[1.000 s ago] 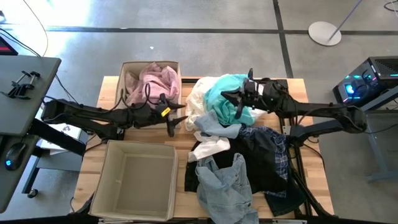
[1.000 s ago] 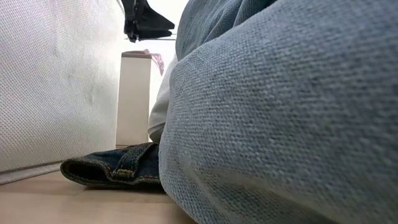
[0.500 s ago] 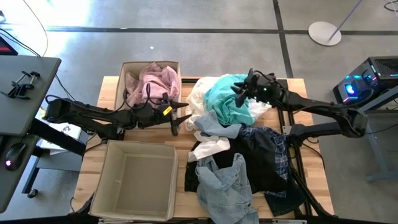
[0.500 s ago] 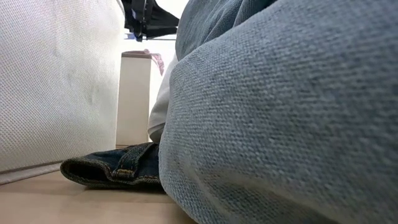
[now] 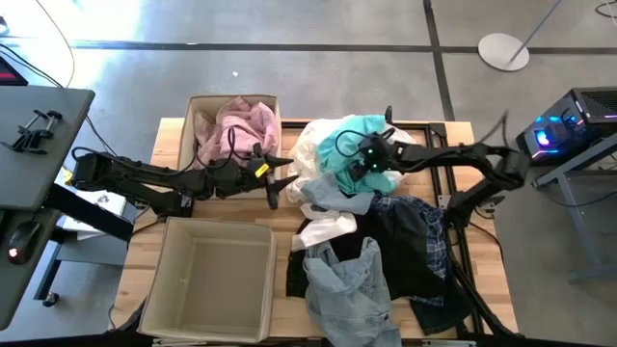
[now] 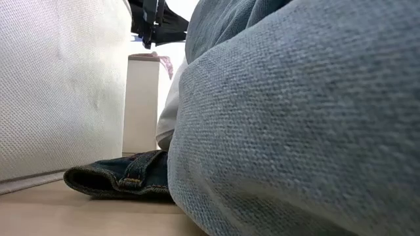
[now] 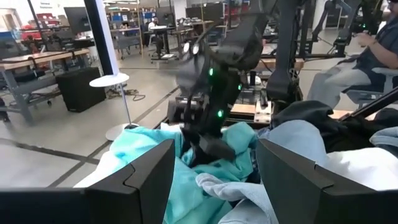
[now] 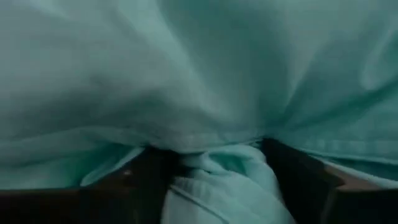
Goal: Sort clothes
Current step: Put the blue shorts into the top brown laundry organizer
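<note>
The clothes lie heaped on the table's right half. A turquoise garment [image 5: 333,146] lies on top at the far end, with white cloth [image 5: 304,145] beside it. Pale denim [image 5: 347,289] and dark plaid cloth [image 5: 419,241] lie nearer. A pink garment [image 5: 236,120] lies in the far bin [image 5: 193,120]. My right gripper [image 5: 355,166] is open and dipped into the turquoise garment [image 8: 186,74]. My left gripper [image 5: 275,188] hangs open between the far bin and the pile, holding nothing. It faces the right gripper [image 7: 208,134]. My right gripper stands with its spread fingers [image 8: 146,177] sunk into the top of the turquoise garment, coming from above and the table's right. A bunched fold [image 8: 217,171] of the cloth sits between the fingers. The garment rests on the pile.
An empty beige bin [image 5: 166,280] stands at the near left. In the low view the pale denim [image 6: 295,131] fills most of the picture. A dark denim waistband [image 6: 125,180] lies on the table beside the bin wall [image 6: 59,85]. People sit in the room beyond the table.
My right gripper has come quickly down and toward the near side, into the turquoise garment. The pile has kept its shape.
</note>
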{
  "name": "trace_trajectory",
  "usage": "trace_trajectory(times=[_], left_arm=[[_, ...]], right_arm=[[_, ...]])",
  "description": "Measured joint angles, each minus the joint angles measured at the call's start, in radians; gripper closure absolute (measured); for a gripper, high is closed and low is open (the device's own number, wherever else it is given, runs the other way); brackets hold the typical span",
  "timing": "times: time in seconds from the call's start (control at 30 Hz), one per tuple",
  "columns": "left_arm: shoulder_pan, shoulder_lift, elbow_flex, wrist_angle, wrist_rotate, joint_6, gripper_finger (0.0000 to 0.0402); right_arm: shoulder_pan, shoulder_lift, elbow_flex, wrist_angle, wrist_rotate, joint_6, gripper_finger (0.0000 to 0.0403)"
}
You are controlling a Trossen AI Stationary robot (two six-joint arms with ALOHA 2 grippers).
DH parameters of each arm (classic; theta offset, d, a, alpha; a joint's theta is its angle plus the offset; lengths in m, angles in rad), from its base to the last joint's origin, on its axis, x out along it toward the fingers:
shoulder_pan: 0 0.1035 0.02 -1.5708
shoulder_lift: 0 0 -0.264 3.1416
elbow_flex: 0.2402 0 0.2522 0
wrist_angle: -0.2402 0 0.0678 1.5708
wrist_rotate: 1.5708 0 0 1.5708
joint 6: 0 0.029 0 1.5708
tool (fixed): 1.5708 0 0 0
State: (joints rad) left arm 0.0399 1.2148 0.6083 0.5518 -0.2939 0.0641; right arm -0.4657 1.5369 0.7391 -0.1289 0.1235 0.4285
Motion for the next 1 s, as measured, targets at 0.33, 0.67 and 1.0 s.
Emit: trace_trajectory(times=[0.33,0.67,1.0], left_arm=[[0.0,0.0,0.0,-0.006,0.019,0.041,0.0186],[-0.001,0.0,0.0,0.052,0.027,0.111,0.0186],[-0.002,0.01,0.0,0.274,0.11,0.163,0.0174]], right_arm=[[0.089,-0.058,-0.002,0.184,-0.026,-0.071,0.0371],[0.247,-0.361,-0.001,0.468,-0.046,-0.233,0.0391],[0.367,-0.384,0.0,0.635,-0.135,-0.317,0.0397]])
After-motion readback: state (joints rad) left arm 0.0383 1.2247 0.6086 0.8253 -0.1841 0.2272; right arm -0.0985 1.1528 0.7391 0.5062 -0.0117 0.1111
